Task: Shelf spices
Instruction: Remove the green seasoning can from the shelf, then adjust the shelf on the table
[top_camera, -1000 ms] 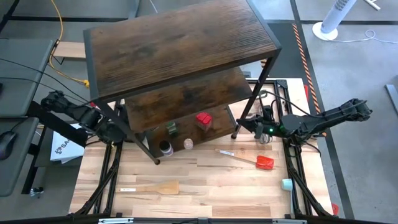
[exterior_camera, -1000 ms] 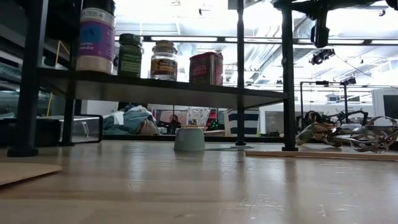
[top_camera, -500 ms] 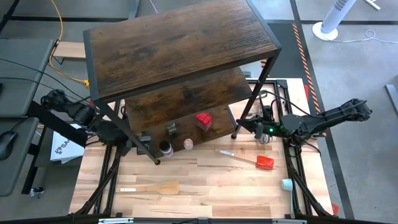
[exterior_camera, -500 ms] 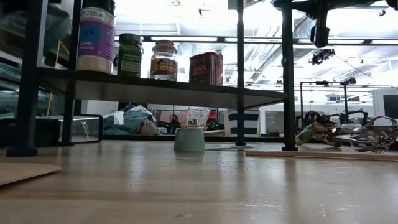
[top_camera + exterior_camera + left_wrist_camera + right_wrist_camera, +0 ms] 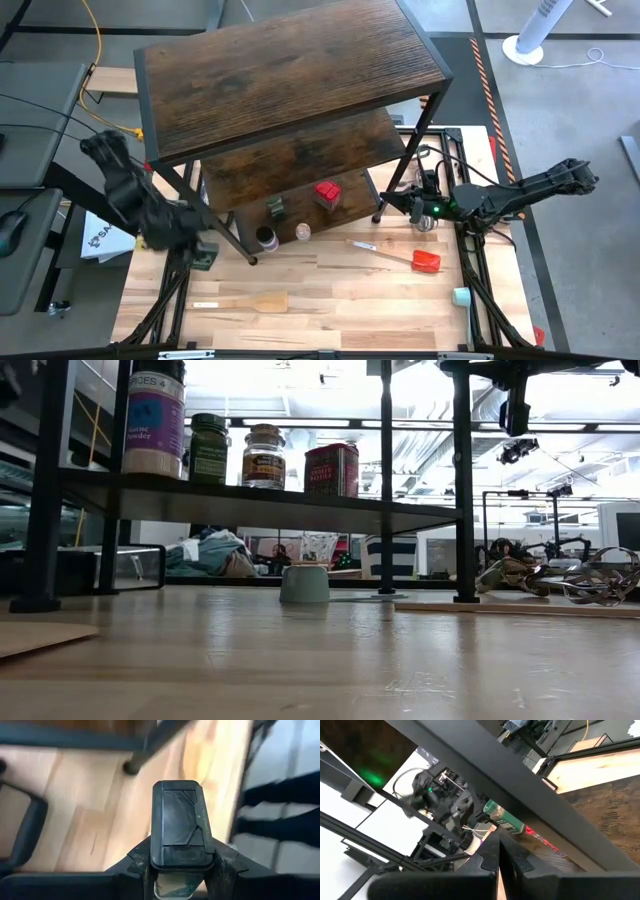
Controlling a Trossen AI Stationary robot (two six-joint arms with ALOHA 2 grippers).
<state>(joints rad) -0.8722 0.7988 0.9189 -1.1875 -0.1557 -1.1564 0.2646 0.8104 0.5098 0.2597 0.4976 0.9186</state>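
Note:
The shelf (image 5: 290, 75) is a tall rack of dark brown boards in a black frame, standing at the table's far side. On its lowest board (image 5: 250, 505) stand a green-lidded jar (image 5: 273, 207), a red tin (image 5: 327, 193), a dark-lidded jar (image 5: 266, 237) and a tiny pale jar (image 5: 302, 231). My left gripper (image 5: 202, 256) is off the shelf's near left leg, above the table, shut on a dark jar (image 5: 176, 825). My right gripper (image 5: 385, 205) waits shut beside the shelf's right leg. My left gripper pinches the dark jar between its two fingers (image 5: 222, 865), one on each side of the jar's lower part. The dark rectangular lid (image 5: 176, 810) stands out beyond the fingertips. The jar is lifted clear of the table.
A red spatula (image 5: 425, 261) and a wooden spatula (image 5: 262, 300) lie on the near part of the table. A small pale cup (image 5: 460, 296) stands at the near right. A wire whisk (image 5: 428, 218) lies by my right gripper. Papers (image 5: 100, 235) lie off the table's left edge.
My left gripper has drawn back from under the shelf's left side toward the table's near edge, and its arm has swung with it. The jars on the lowest board have stayed where they were.

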